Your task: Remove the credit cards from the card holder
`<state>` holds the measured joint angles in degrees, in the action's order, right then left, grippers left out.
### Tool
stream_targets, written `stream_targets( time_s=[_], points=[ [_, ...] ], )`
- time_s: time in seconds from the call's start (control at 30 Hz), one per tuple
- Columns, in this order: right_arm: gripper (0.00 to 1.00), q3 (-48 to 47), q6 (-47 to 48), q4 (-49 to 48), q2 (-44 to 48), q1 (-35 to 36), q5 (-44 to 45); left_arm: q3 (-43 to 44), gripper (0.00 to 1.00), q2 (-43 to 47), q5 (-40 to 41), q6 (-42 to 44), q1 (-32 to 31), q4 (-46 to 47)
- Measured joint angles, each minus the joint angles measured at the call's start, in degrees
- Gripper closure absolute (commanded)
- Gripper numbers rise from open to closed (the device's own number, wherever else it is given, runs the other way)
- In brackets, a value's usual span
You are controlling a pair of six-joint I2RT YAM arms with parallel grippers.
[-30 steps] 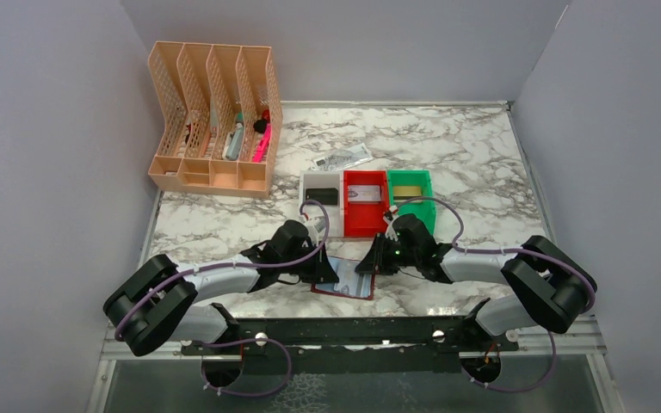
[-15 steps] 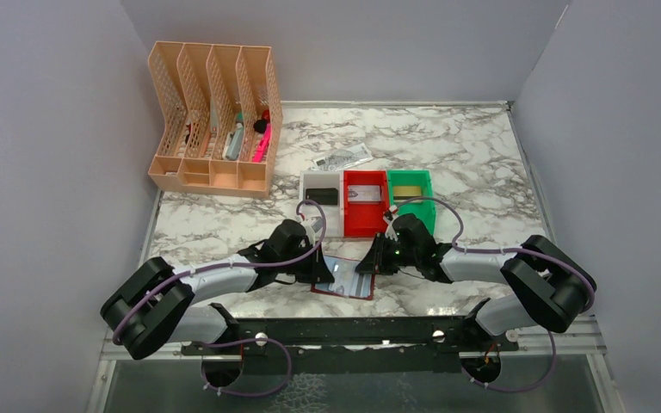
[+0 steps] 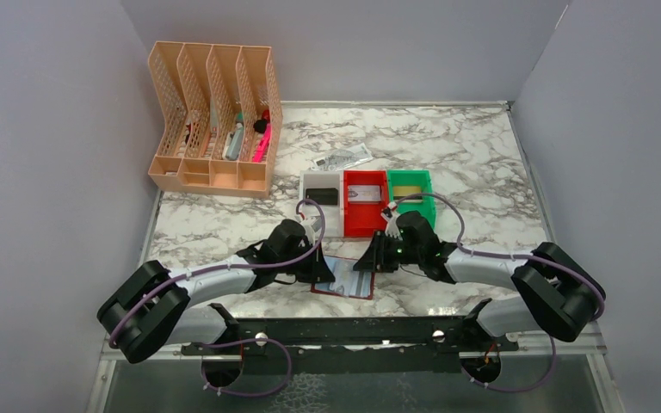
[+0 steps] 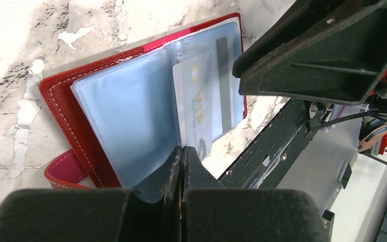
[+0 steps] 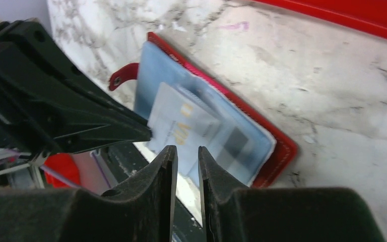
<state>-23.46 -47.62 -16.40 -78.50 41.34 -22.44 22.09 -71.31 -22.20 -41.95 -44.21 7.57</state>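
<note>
Marble tabletop (image 3: 473, 155): right claw (image 5: 186, 151) has parted slightly beside card holder (image 5: 152, 83).

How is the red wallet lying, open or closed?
Open. The card holder lies spread flat with its inside facing up. Its bluish plastic sleeves are uncovered, and a pale card shows among them.

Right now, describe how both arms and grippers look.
The left arm and right arm share pale grey links, bulky black joints and looping purple cables. The left gripper and right gripper have matte black wedge fingers.
</note>
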Motion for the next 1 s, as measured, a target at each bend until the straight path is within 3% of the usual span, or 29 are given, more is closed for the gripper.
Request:
stream_targets(
  time_s=[0.23, 0.43, 0.73, 1.0],
  points=[
    [0.72, -2.6, 0.3, -0.9, -2.0, 1.1, -3.6, 0.0, 0.98, 0.2, 0.1, -0.5, 0.0, 0.0],
    [0.72, -2.6, -0.7, -1.6, -7.7, 1.1, -3.2, 0.0, 0.95, 0.2, 0.1, -0.6, 0.0, 0.0],
    [0.74, -2.6, -2.6, -1.9, -7.7, 1.4, -0.8, -0.1, 0.9, 1.4, 0.2, -0.7, 0.0, 0.0],
    [0.74, -2.4, -3.0, -2.0, -7.6, 1.4, -0.3, -0.5, 0.97, 1.1, -0.3, -0.9, 0.0, 1.5]
  ],
)
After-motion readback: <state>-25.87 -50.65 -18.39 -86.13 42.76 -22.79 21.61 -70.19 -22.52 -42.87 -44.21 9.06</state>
